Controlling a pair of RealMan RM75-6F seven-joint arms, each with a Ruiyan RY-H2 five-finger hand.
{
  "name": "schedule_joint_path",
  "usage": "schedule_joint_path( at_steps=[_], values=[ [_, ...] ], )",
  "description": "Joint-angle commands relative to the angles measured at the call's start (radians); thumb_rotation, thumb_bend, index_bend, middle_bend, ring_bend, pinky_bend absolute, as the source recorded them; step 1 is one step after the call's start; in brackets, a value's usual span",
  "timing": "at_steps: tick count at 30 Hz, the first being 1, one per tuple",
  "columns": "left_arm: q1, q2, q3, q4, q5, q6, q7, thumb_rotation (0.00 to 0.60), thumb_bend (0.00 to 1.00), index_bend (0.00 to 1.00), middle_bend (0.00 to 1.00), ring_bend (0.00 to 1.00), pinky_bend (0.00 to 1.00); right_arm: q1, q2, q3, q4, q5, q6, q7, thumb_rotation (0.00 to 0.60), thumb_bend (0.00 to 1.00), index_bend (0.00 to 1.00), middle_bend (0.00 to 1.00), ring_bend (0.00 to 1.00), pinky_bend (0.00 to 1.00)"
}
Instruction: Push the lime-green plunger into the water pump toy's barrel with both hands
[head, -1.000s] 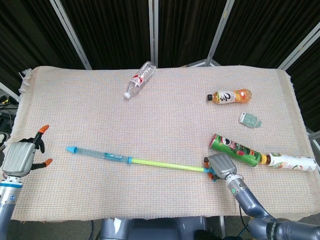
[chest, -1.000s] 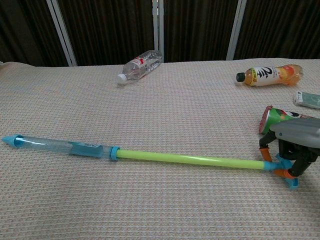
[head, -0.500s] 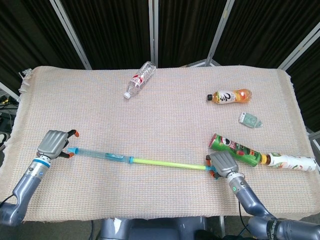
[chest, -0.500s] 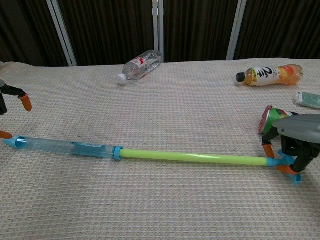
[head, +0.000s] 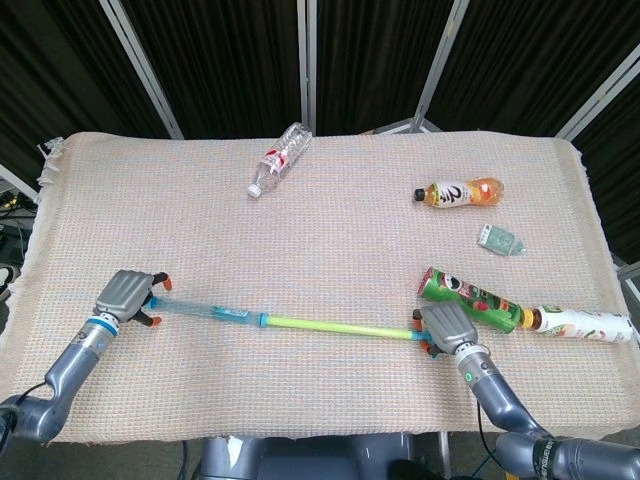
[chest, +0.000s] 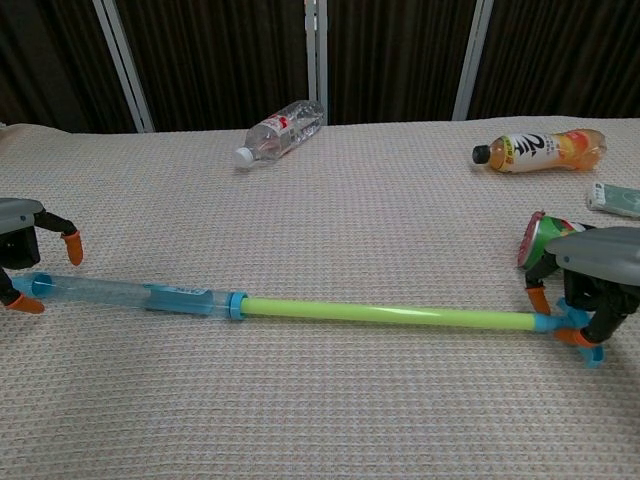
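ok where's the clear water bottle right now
In the head view the clear water bottle lies on its side at the far edge of the table, left of centre, well behind the pump toy and across from the orange drink bottle.

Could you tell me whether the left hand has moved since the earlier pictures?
Yes. The left hand has come in from the tablecloth's left edge to the barrel's tip, its fingers around that end.
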Motion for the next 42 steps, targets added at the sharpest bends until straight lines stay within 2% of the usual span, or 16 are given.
schedule_joint_path(
  at_steps=[1, 9, 19, 27, 30, 36, 42],
  values=[
    [-0.007, -0.008, 0.003, 0.010, -0.003, -0.009, -0.008, 0.600, 0.17, 0.40, 0.98, 0.88, 1.00, 0.000, 0.000, -0.002, 0.000, -0.001, 0.002, -0.001, 0.600, 0.39, 0.65, 1.00, 1.00, 1.00],
    [-0.026, -0.033, 0.006, 0.034, -0.002, -0.022, -0.025, 0.600, 0.29, 0.45, 0.98, 0.88, 1.00, 0.002, 0.004, -0.002, -0.003, 0.005, 0.007, -0.002, 0.600, 0.39, 0.65, 1.00, 1.00, 1.00],
    [-0.041, -0.058, 0.014, 0.056, -0.012, -0.042, -0.021, 0.600, 0.32, 0.47, 0.98, 0.88, 1.00, 0.006, 0.006, -0.003, -0.009, 0.012, 0.011, -0.009, 0.600, 0.39, 0.65, 1.00, 1.00, 1.00],
    [-0.046, -0.069, 0.012, 0.063, -0.023, -0.041, -0.030, 0.600, 0.45, 0.69, 0.98, 0.88, 1.00, 0.008, 0.011, -0.001, -0.018, 0.018, 0.014, -0.007, 0.600, 0.39, 0.65, 1.00, 1.00, 1.00],
    [-0.045, -0.064, 0.003, 0.052, -0.029, -0.028, -0.040, 0.600, 0.45, 0.73, 0.98, 0.88, 1.00, 0.009, 0.014, 0.003, -0.025, 0.018, 0.016, -0.003, 0.600, 0.39, 0.65, 1.00, 1.00, 1.00],
    [-0.046, -0.036, -0.016, 0.006, -0.036, -0.005, -0.056, 0.600, 0.45, 0.79, 0.98, 0.88, 1.00, 0.016, 0.024, 0.020, -0.055, 0.018, 0.023, 0.007, 0.600, 0.40, 0.66, 1.00, 1.00, 1.00],
    [-0.057, -0.011, -0.040, -0.059, -0.056, 0.005, -0.048, 0.600, 0.46, 0.79, 0.98, 0.88, 1.00, 0.039, 0.025, 0.049, -0.087, 0.036, 0.029, -0.006, 0.600, 0.41, 0.66, 1.00, 1.00, 1.00]
  ],
)
